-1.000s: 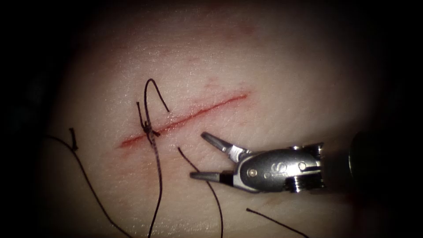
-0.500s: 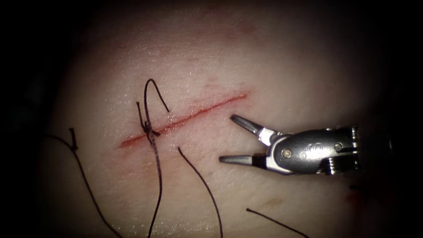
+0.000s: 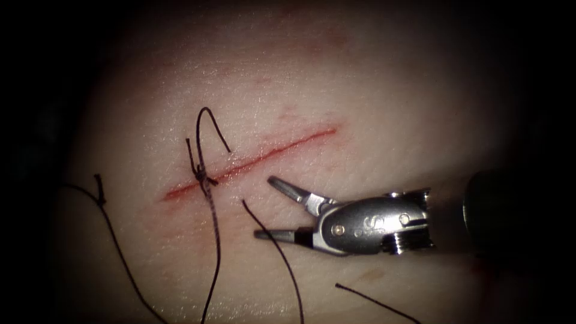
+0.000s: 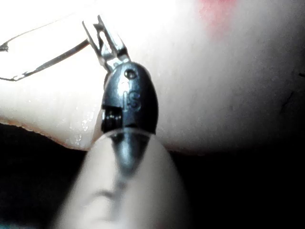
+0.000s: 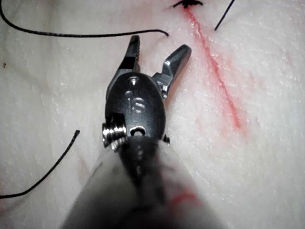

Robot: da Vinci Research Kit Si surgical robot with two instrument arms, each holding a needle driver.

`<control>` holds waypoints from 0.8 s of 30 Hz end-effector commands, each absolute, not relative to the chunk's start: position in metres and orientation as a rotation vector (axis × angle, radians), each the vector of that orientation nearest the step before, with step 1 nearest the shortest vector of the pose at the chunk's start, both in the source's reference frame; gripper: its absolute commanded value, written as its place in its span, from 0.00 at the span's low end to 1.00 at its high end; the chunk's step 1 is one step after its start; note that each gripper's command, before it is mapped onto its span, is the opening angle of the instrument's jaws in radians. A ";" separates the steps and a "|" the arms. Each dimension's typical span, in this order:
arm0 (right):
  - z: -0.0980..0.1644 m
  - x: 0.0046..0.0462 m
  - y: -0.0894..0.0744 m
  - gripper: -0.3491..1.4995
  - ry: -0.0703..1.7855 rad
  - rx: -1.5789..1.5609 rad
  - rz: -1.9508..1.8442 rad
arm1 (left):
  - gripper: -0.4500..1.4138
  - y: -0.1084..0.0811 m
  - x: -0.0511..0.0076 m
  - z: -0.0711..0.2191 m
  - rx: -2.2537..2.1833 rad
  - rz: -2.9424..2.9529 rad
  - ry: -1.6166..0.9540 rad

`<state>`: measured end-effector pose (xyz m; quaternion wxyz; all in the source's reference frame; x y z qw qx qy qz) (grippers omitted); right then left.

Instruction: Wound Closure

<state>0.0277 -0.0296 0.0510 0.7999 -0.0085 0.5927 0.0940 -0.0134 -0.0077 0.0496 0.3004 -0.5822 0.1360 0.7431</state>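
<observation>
A pool of light falls on the tissue around the cut and fades to darkness around the right tool's shaft. Highlights glint on its open, empty jaws and steel body, while its shaft sinks into shadow. Past the left tool, glare whitens the tissue; darkness lies beside its shaft.
</observation>
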 end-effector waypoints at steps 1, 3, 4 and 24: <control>0.051 0.0291 -0.031 0.65 1.281 -0.014 0.201 | 0.00 -0.009 -0.0141 0.050 -1.547 1.970 0.356; 0.051 0.0298 -0.031 0.64 1.296 -0.011 0.193 | 0.00 -0.009 -0.0140 0.050 -1.548 1.970 0.356; 0.051 0.0300 -0.031 0.62 1.300 -0.009 0.191 | 0.00 -0.009 -0.0140 0.050 -1.548 1.971 0.357; 0.046 0.0273 -0.040 0.00 1.309 0.058 0.036 | 0.00 -0.009 -0.0142 0.051 -1.548 1.974 0.360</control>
